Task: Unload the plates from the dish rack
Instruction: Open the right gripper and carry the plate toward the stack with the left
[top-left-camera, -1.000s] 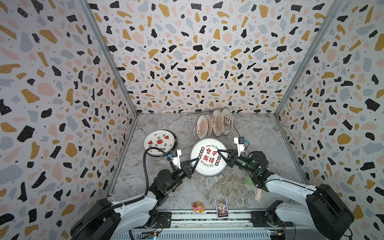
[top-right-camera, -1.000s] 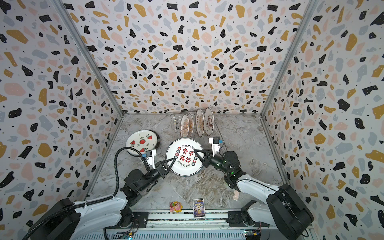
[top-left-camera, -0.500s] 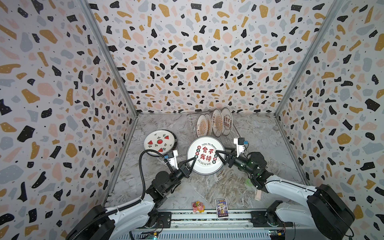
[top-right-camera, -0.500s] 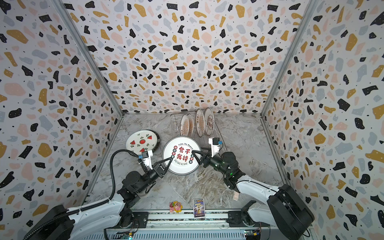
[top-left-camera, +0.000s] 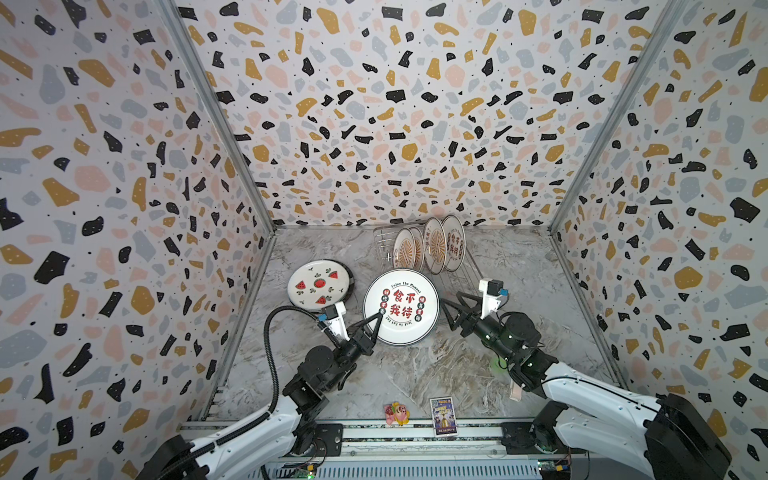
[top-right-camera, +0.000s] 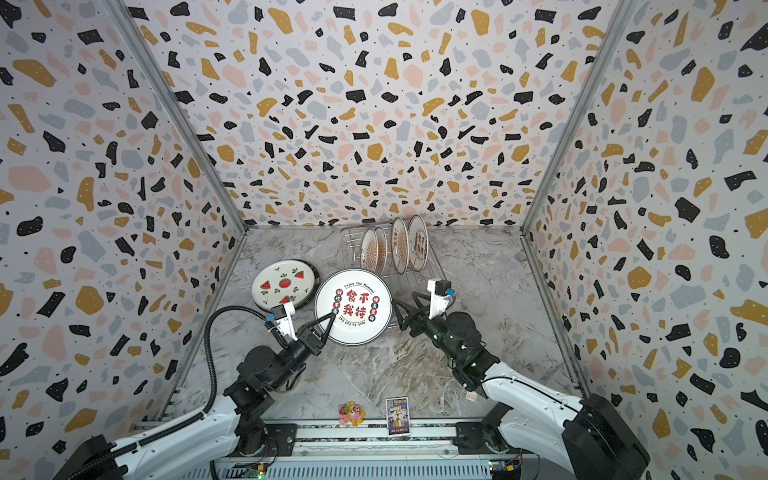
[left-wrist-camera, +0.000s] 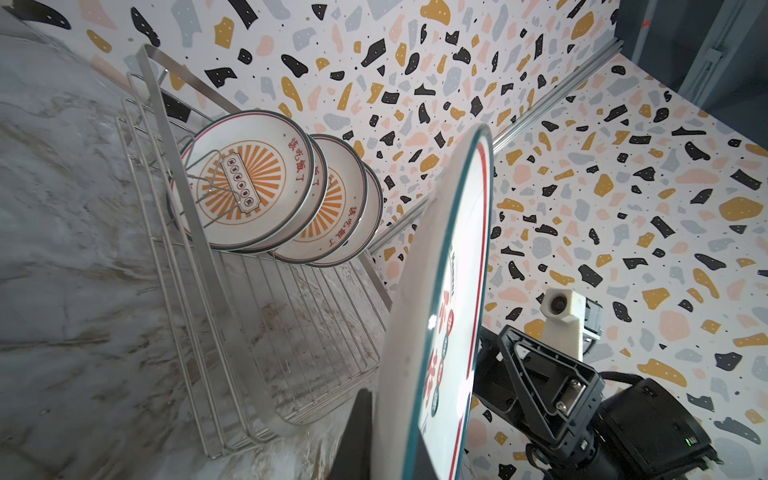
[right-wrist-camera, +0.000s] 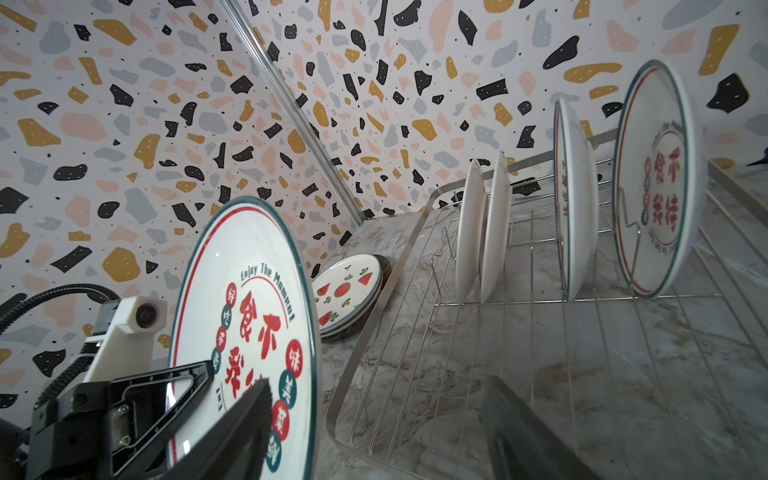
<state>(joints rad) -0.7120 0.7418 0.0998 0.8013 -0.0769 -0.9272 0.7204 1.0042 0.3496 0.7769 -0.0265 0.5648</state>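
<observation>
Left pincer (top-left-camera: 375, 323) was closed on the rim of a round held plate (top-left-camera: 401, 306), at its lower left edge in both top views. This plate was kept in front of the rack (left-wrist-camera: 291, 316), clear of its wires. Right pincer (top-left-camera: 449, 297) was spread open with nothing between its black jaws, just beside the opposite edge of the plate.

The held plate was of glossy white ceramic, ringed at the rim with thin teal and red lines. "Enjoy The Moment" was printed in an arc above four large red characters, 食不我待, flanked by small red and teal discs.

Four upright plates (top-left-camera: 434, 246) were counted between the prongs of the rack. Two smaller ones and one larger one were marked with orange sunbursts. One at the right end (top-left-camera: 454, 243) was marked with the same red characters.

The rack was built of thin silver wires with a flat metal band as rim. It was set at the back of the grey, marble-patterned tabletop (top-left-camera: 415, 374). One watermelon plate (top-left-camera: 319, 284) was laid flat on a small stack at the left; the number beneath could not be told. One small card (top-left-camera: 443, 415) was placed at the front edge, its print too small to be read.
</observation>
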